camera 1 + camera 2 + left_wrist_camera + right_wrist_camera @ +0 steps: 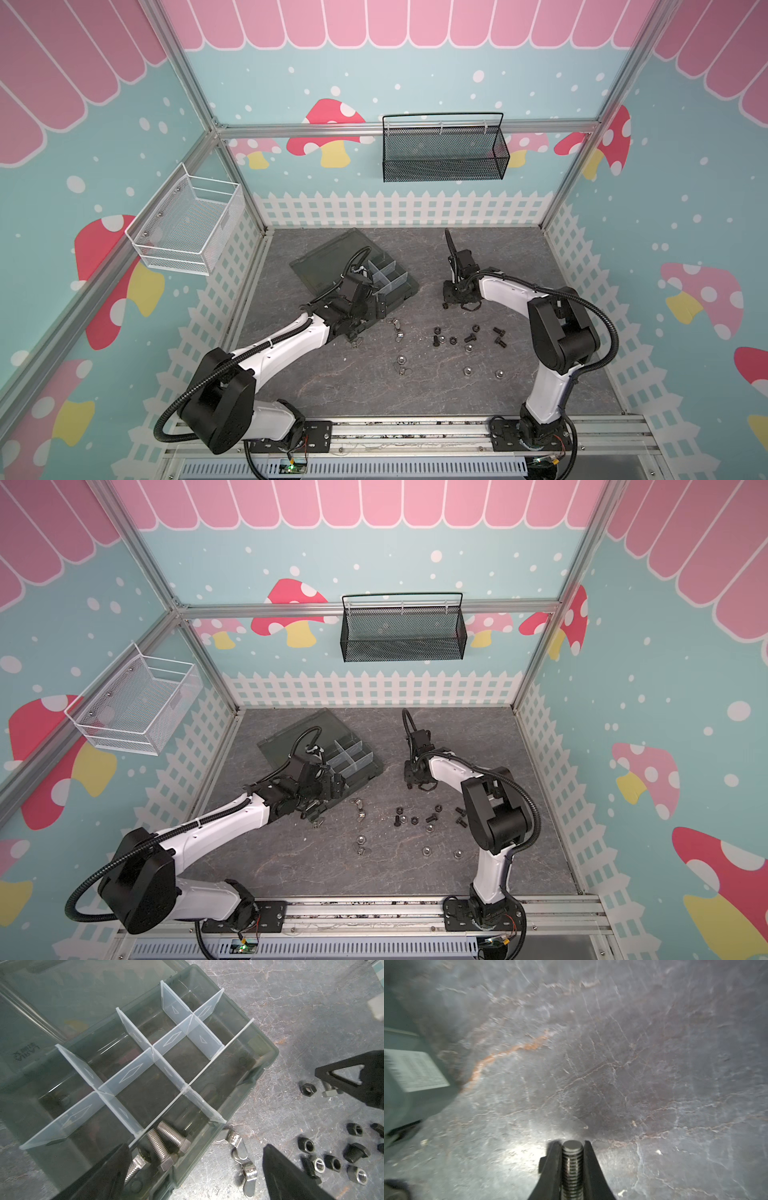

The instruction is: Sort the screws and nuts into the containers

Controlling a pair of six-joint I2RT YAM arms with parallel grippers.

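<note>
While our right hand is clamped on a shiny threaded screw over the veiny grey stone-look bench, our left hand gapes wide at the smoky translucent organiser box near the bench's back edge. Three silver screws lie in its corner compartment. Black hex nuts and wing nuts litter mid-bench, with pastel mushroom walls all round.

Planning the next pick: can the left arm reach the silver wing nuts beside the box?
Probably yes: the left gripper is open and empty, and the wing nuts lie uncovered on the table close by.
</note>
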